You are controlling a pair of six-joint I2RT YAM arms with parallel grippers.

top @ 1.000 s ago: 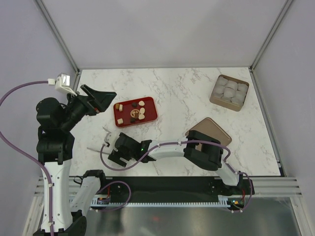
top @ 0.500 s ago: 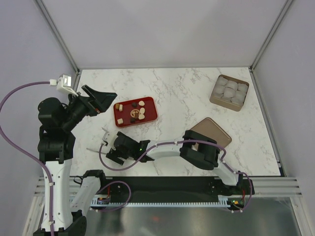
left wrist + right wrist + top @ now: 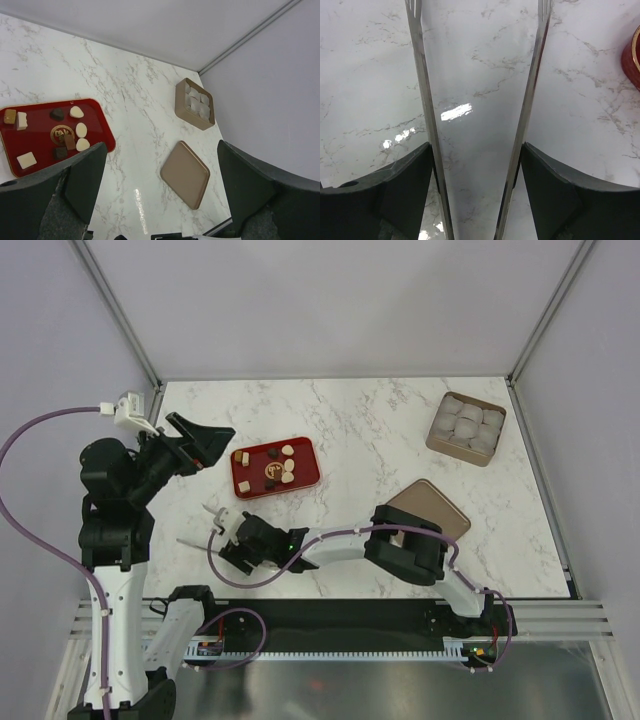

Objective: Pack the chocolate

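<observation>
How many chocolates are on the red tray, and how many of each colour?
White chocolates: 5
Brown chocolates: 3
Tan chocolate: 1
Total on the red tray: 9

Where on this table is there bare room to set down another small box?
The widest bare marble lies between the red tray and the brown box, running to the far edge. A smaller patch sits right of the flat lid. The near-left is crowded: the right arm stretches across in front of the tray.
</observation>
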